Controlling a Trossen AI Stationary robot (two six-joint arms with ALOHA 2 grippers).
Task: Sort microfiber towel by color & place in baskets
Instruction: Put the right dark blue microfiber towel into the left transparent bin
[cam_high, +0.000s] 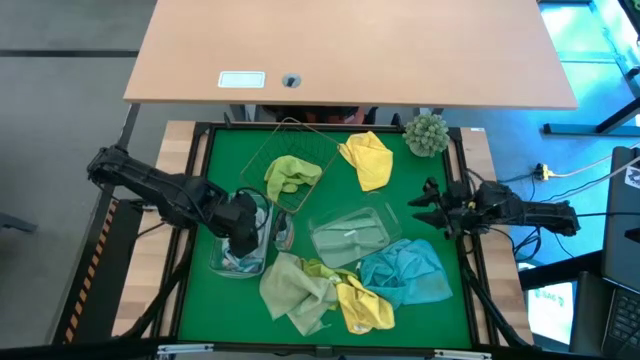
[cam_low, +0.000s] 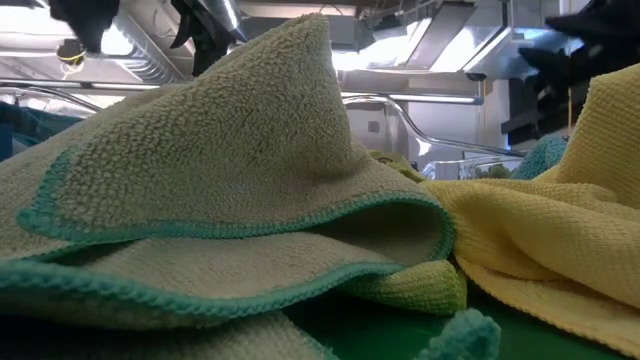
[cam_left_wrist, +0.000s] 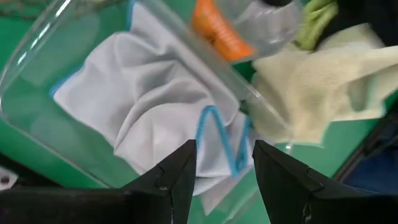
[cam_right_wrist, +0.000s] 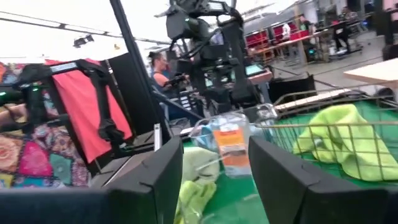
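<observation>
My left gripper (cam_high: 246, 234) (cam_left_wrist: 224, 169) is open, its fingers hanging well above a light grey-blue towel (cam_left_wrist: 155, 106) that lies in the left clear tub (cam_high: 226, 262). My right gripper (cam_high: 428, 206) (cam_right_wrist: 214, 180) is opening and moving at the table's right edge. A lime green towel (cam_high: 291, 175) lies in the wire basket (cam_high: 270, 150). A yellow towel (cam_high: 368, 160) lies on the mat beside the basket. The middle clear tub (cam_high: 392, 216) holds a pale cloth. Near the front edge is a pile of pale olive (cam_high: 292, 290) (cam_low: 220, 170), yellow (cam_high: 362, 306) (cam_low: 560, 230) and teal (cam_high: 408, 270) towels.
A fuzzy grey-green plant ball (cam_high: 427, 133) sits at the mat's far right corner. A tan desk (cam_high: 350, 50) stands beyond the far edge. The green mat (cam_high: 215, 150) shows bare at the far left. A person (cam_right_wrist: 163, 70) and equipment show in the room behind.
</observation>
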